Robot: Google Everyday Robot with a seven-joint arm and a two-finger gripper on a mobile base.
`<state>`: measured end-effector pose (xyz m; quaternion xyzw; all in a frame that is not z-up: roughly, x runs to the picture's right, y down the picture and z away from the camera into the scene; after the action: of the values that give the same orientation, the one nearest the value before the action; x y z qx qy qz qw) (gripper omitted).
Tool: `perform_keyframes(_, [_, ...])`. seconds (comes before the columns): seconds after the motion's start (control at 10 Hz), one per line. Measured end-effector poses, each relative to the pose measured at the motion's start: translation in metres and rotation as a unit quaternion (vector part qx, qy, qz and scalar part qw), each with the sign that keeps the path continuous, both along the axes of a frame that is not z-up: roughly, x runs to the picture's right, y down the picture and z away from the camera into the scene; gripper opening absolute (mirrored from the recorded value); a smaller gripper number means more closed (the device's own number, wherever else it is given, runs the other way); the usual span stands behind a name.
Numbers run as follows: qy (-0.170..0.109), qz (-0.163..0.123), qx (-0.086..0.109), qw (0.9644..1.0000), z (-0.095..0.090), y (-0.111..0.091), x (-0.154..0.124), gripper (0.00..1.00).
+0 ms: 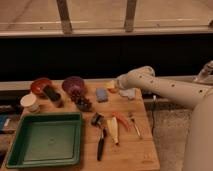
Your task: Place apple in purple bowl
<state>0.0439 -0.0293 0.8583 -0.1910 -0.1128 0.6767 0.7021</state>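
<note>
right of the purple bowl (73,84), gripper (124,91) sits (holding the apple (112,88)).

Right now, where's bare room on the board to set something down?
Free: the board's front-right corner, below the fork and right of the black-handled tool; also the green tray's floor. Crowded: back left around the purple bowl and orange bowl, and mid-board around the carrot. The gripper sits back right, holding the apple.
</note>
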Motion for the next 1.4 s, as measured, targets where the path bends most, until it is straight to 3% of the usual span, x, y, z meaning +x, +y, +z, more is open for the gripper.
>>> perform_keyframes(0.4, [-0.044,-0.054,0.045,0.9965,-0.014,-0.043,-0.069,0.0])
perform_keyframes(0.6, [-0.076,-0.089,0.061,0.9913,-0.019,-0.056,-0.115,0.0])
perform_keyframes(0.9, [-0.12,-0.117,0.064,0.9838,-0.021,-0.063,-0.169,0.0])
perform_keyframes(1.4, [-0.123,-0.118,0.065,0.9831,-0.021,-0.065,-0.172,0.0])
